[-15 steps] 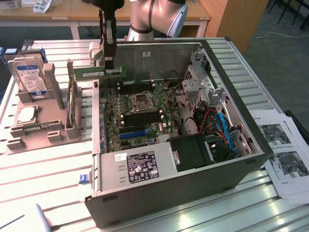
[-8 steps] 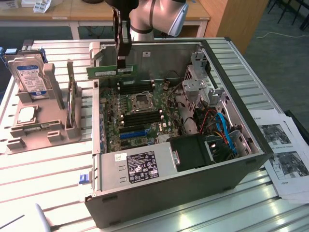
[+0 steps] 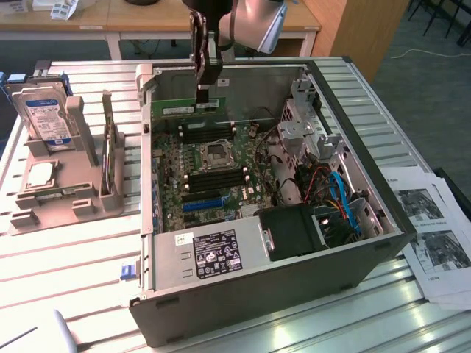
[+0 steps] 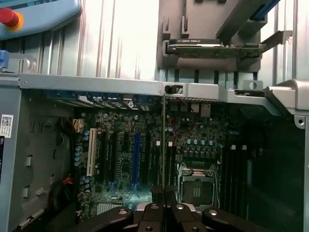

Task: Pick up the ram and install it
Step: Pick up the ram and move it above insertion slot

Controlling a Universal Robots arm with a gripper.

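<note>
The ram [image 3: 184,109] is a narrow green stick with a pale label. My gripper [image 3: 206,94] is shut on it and holds it level, long side flat, above the rear part of the motherboard [image 3: 213,173] inside the open computer case [image 3: 368,176]. In the wrist view the ram [image 4: 164,145] is seen edge-on as a thin line running out from between my fingertips [image 4: 164,210]. It hangs over the board beside the CPU socket [image 4: 195,186]. Black memory slots [image 3: 207,133] lie just below the stick, and more of them [image 3: 217,176] sit on the other side of the socket.
A grey holder [image 3: 44,195] at the exterior view's left carries a hard drive [image 3: 45,118] and an upright card [image 3: 110,158]. The case holds a power supply [image 3: 213,250], a black fan shroud [image 3: 291,232] and cables [image 3: 338,195]. Printed sheets [image 3: 434,228] lie at the right.
</note>
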